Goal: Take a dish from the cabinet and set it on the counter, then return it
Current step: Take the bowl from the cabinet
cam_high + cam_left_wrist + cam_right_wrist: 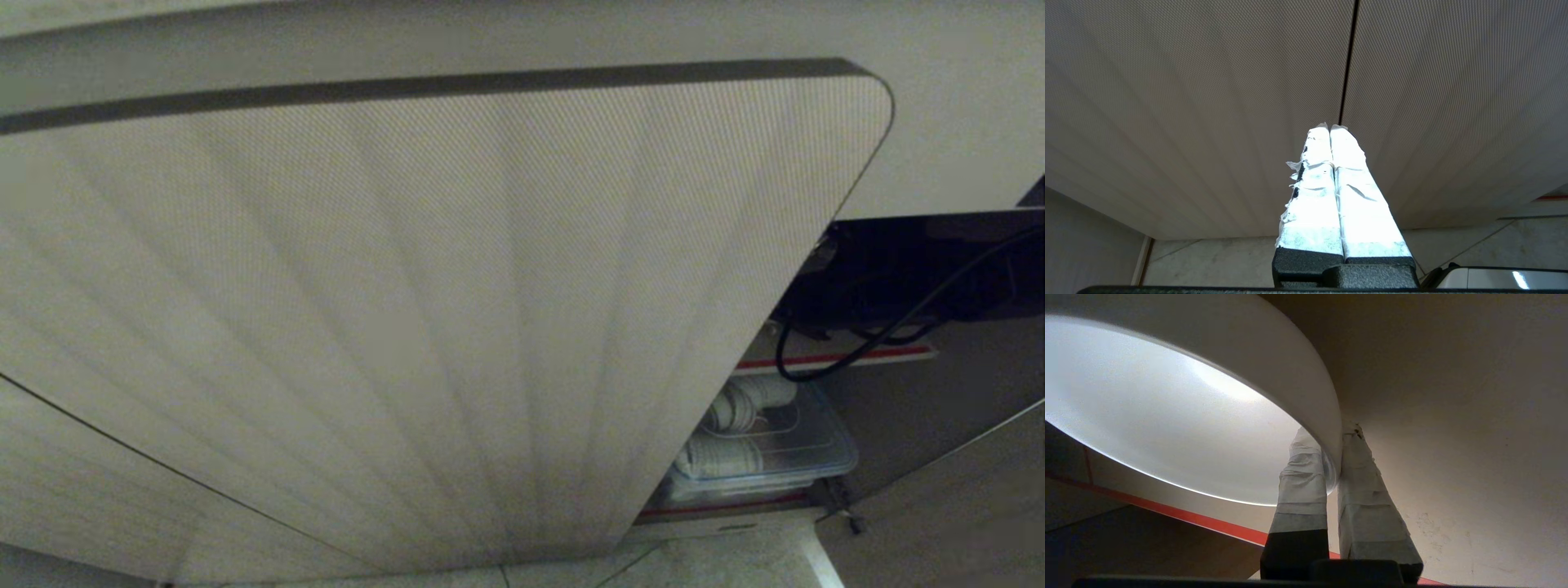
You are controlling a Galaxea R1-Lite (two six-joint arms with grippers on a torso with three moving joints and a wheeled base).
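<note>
The dish is a white bowl, seen from close up in the right wrist view. My right gripper is shut on its rim, with one taped finger inside the bowl and the other outside. The bowl hangs inside the cabinet, above the shelf with the red front edge. In the head view a closed fluted cabinet door fills most of the picture, and my dark right arm reaches into the opening beside it; the dish is hidden there. My left gripper is shut and empty, facing the closed fluted doors. The counter is out of view.
A clear plastic bin with white crockery sits on the lower shelf inside the opening. A black cable loops down from my right arm. A second door stands open at the right. Pale floor tiles lie below.
</note>
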